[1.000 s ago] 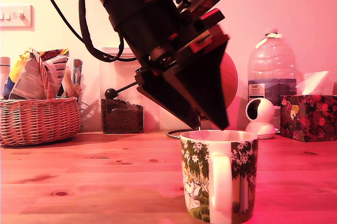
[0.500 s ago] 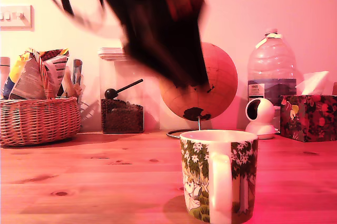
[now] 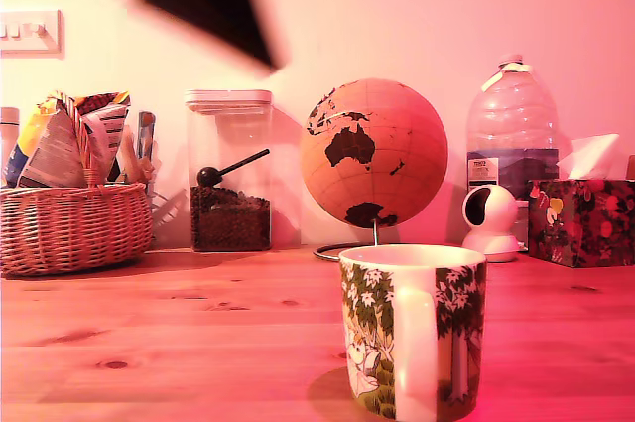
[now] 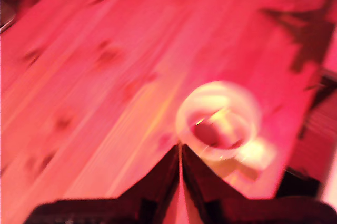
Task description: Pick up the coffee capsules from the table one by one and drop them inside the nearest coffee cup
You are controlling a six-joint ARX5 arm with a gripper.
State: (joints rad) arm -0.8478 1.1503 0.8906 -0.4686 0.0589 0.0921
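The white leaf-printed coffee cup [image 3: 412, 333] stands upright on the wooden table [image 3: 179, 343], near the front in the exterior view. My gripper [image 3: 263, 55] is a dark blur high at that view's upper left, well clear of the cup. In the wrist view the gripper [image 4: 180, 149] shows its two fingers pressed together with nothing between them, high above the cup's rim [image 4: 182, 121]. A dark shape lies inside the cup [image 4: 213, 132], too blurred to identify. No coffee capsule shows on the table [image 4: 105, 76].
Along the back wall stand a wicker basket [image 3: 69, 228], a clear jar of coffee beans with a black scoop [image 3: 228, 194], a globe [image 3: 374, 159], a water bottle [image 3: 511, 124], a small white camera [image 3: 491, 218] and a floral tissue box [image 3: 580, 221].
My gripper has lifted from just above the cup's rim and swung up towards the exterior view's upper left. The cup has not moved.
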